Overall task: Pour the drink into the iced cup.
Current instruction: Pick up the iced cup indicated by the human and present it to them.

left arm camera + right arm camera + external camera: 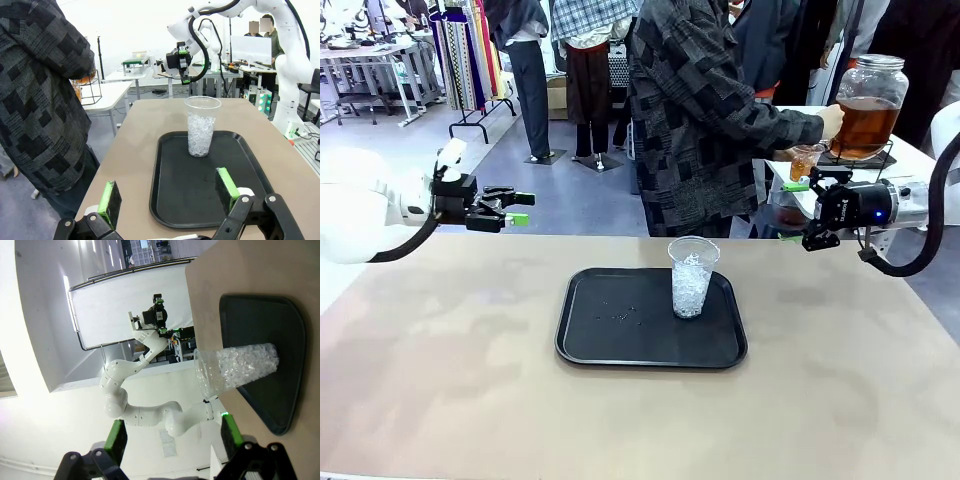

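Right pincer wide, iced cup well apart, drink seemingly behind it

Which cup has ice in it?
The tall clear cup standing on the black tray. The small cup by the big jar holds brown drink instead.

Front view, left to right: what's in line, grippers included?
left gripper → iced cup → right gripper → dispenser jar of drink
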